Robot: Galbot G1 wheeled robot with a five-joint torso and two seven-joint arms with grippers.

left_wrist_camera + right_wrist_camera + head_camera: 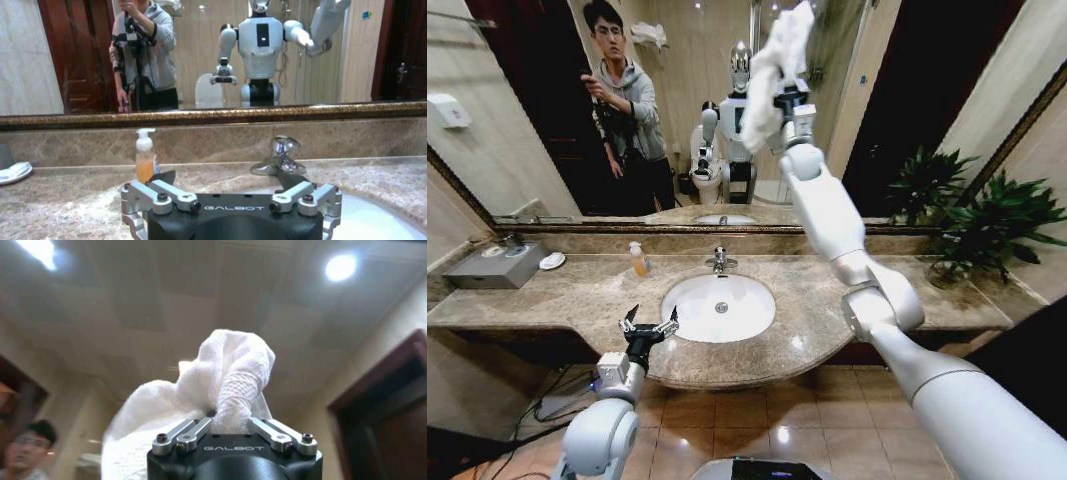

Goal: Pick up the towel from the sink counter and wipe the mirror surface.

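Right gripper (779,92) clamps the towel (775,60) up in the air — left gripper (648,326) fingers spread wide.

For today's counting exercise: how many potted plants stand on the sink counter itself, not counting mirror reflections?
1. The potted plant stands at the far right end of the sink counter, next to the mirror surface, which doubles it as a reflection. None seems hidden.

The right arm stretches up and forward, its elbow bent low and its forearm rising steeply to the wrist. The right claw (784,92) sits at the top of that reach, pointing upward, its fingers (190,432) pinched together on a towel (227,372) that bunches above them. The left arm is low, forearm angled up. The left claw (648,325) points forward, fingers (163,192) spread wide with nothing between them.
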